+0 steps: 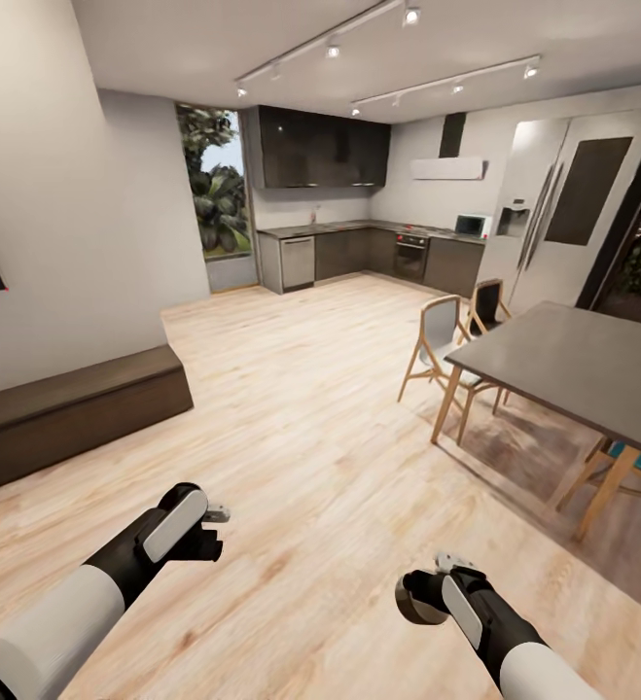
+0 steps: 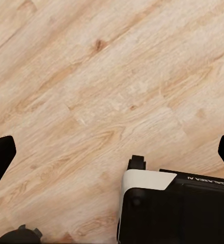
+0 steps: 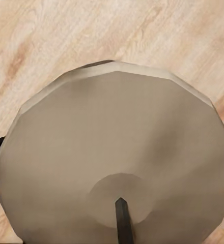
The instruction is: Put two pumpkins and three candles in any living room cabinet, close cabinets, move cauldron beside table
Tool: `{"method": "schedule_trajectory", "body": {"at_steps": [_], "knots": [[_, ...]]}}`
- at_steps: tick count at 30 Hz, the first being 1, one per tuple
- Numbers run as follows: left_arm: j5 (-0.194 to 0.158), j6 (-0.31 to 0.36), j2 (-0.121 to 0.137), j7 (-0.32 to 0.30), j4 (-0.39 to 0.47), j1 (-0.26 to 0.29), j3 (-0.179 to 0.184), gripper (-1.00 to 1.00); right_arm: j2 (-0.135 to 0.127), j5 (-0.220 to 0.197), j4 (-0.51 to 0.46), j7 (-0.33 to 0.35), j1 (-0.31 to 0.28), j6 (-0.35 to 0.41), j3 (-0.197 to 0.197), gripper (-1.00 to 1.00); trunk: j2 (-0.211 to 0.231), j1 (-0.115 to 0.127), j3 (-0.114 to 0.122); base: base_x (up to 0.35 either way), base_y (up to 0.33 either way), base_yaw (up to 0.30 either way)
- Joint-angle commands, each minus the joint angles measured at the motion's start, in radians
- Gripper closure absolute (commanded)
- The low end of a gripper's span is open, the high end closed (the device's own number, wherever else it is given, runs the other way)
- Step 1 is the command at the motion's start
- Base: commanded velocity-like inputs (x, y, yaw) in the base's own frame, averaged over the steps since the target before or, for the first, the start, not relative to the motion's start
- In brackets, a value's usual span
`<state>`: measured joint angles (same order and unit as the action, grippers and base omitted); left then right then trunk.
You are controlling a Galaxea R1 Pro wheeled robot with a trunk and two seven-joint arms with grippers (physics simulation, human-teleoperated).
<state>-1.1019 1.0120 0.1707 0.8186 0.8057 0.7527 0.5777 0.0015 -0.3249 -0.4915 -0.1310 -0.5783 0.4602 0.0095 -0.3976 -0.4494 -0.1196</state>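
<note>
One candle (image 3: 114, 162) is all I count, pinched in my right gripper (image 1: 427, 591) above the plank floor (image 1: 301, 428). One low dark cabinet (image 1: 67, 413) sits against the wall on my left, its front flush. My left gripper (image 1: 213, 530) carries nothing, fingers (image 2: 1, 155) spread.

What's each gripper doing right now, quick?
Left gripper: open, holding nothing.
Right gripper: shut on a candle.
</note>
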Motion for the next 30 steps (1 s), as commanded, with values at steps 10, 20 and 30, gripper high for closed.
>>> {"method": "schedule_trajectory", "body": {"at_steps": [10,20,30], "knots": [[-0.01,0.0,0.001,0.01,0.001,0.001,0.005,-1.0,0.0,-0.014,-0.002,-0.008,0.0,0.002,0.002,1.0,-0.002,-0.001,-0.002,0.0,0.0,0.099],[-0.009,0.002,0.001,0.008,0.008,0.0,0.005,-1.0,0.001,-0.014,-0.002,-0.009,-0.001,0.003,0.003,1.0,-0.002,-0.001,-0.002,0.0,0.0,0.256],[-0.009,0.002,0.002,0.008,0.013,0.0,0.005,-1.0,0.009,-0.013,-0.002,-0.009,-0.001,0.003,0.003,1.0,-0.002,-0.001,-0.002,0.0,0.0,0.278]]}}
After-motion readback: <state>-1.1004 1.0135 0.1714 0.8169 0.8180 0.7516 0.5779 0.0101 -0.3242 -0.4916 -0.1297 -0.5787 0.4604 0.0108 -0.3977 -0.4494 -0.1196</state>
